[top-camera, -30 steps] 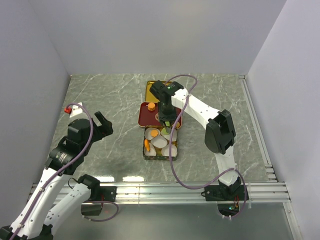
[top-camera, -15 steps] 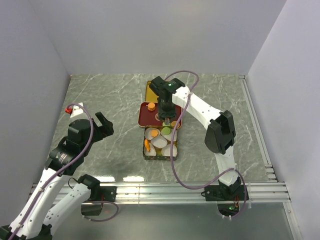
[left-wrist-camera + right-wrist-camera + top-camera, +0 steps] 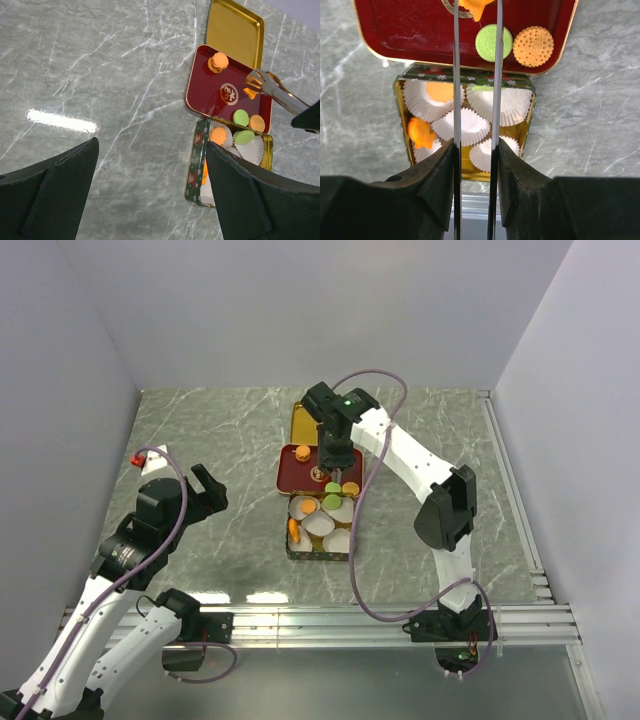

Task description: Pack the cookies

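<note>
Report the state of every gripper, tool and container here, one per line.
left gripper: open, empty.
right gripper: shut on the tongs.
tongs: held, tips at an orange cookie on the red tray; whether it is pinched cannot be told.
tin: open, lid off.
paper cups: in the tin, some filled, some empty.

Orange and green cookies (image 3: 493,42) are lying on the red tray (image 3: 410,30). Silver tongs (image 3: 280,96) are shining. White lines are crossing the grey counter (image 3: 100,75).
</note>
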Controlling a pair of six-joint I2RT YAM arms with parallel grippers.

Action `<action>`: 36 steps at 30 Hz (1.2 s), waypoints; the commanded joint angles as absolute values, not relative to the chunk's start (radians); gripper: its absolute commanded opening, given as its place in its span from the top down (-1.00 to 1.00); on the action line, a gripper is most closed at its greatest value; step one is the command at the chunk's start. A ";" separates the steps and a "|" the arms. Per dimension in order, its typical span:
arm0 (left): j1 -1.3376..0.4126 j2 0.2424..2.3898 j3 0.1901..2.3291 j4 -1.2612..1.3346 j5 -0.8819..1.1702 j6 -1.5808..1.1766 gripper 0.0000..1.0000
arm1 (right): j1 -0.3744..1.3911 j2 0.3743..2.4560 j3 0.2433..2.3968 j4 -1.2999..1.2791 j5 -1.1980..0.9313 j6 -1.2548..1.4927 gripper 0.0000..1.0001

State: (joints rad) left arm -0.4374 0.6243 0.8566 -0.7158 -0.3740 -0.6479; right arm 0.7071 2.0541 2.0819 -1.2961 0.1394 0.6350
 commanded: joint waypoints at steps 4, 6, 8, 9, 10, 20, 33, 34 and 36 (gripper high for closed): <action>-0.443 0.612 0.861 -0.696 -0.405 -0.655 -0.89 | 0.707 1.896 2.122 -1.309 0.150 0.643 0.20; -0.443 0.606 0.861 -0.693 -0.403 -0.653 -0.89 | 0.707 1.859 2.103 -1.307 0.144 0.646 0.21; -0.443 0.603 0.858 -0.690 -0.399 -0.649 -0.90 | 0.707 1.818 2.091 -1.304 0.141 0.647 0.21; -0.443 0.601 0.857 -0.689 -0.396 -0.647 -0.93 | 0.706 1.803 2.076 -1.304 0.140 0.647 0.21; -0.443 0.598 0.857 -0.686 -0.393 -0.644 -0.94 | 0.706 1.787 2.069 -1.304 0.138 0.644 0.21; -0.445 0.620 0.847 -0.673 -0.388 -0.640 -0.99 | 0.709 1.491 1.804 -1.241 0.086 0.681 0.22; -0.449 0.623 0.845 -0.669 -0.377 -0.638 -0.99 | 0.885 1.218 1.425 -1.023 -0.034 0.764 0.21; -0.449 0.623 0.845 -0.667 -0.377 -0.638 -0.99 | 0.897 1.213 1.414 -1.016 -0.037 0.768 0.21; -0.449 0.620 0.842 -0.667 -0.374 -0.637 -0.99 | 0.917 1.209 1.385 -0.990 -0.051 0.781 0.25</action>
